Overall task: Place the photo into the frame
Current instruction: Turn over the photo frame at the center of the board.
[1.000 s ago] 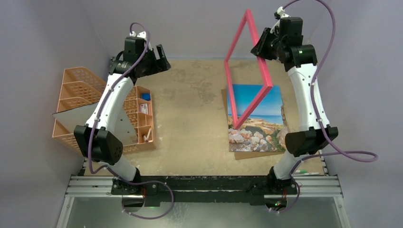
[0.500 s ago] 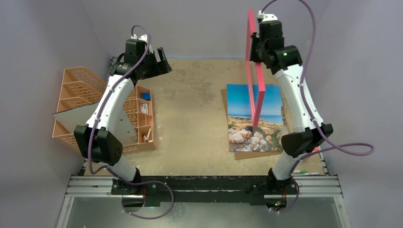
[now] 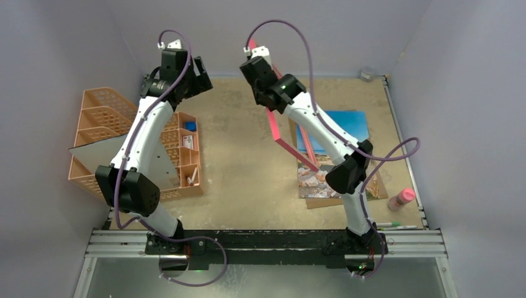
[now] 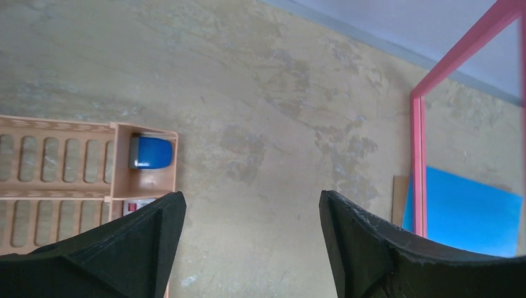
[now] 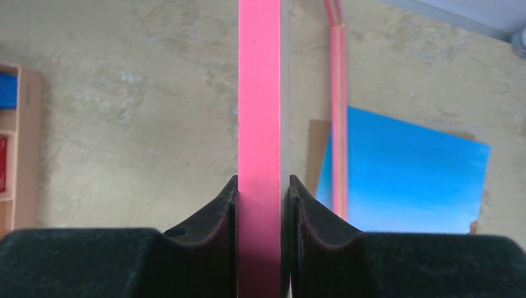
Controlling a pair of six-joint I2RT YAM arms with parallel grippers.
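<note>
The frame (image 3: 276, 131) is thin and pink-red. It hangs tilted in the air over the table's middle and the photo's left edge. My right gripper (image 3: 270, 99) is shut on one of its bars, which shows pinched between the fingers in the right wrist view (image 5: 259, 93). The photo (image 3: 347, 124), blue sky over a rocky coast, lies face up on a brown backing board (image 3: 322, 202) at the right, partly hidden by my right arm. My left gripper (image 3: 201, 74) is open and empty, high at the back left; its view shows the frame (image 4: 422, 155) and the photo (image 4: 471, 211) to the right.
An orange mesh organiser (image 3: 102, 112) with small items and a grey-white sheet (image 3: 111, 152) stands at the left. A pink-capped bottle (image 3: 401, 198) and pens (image 3: 397, 225) lie near the front right. A small round object (image 3: 368, 73) sits at the back right corner.
My right arm has swung the frame left, from the back right to above the table's middle, turning it as it went. The left gripper has barely moved.
</note>
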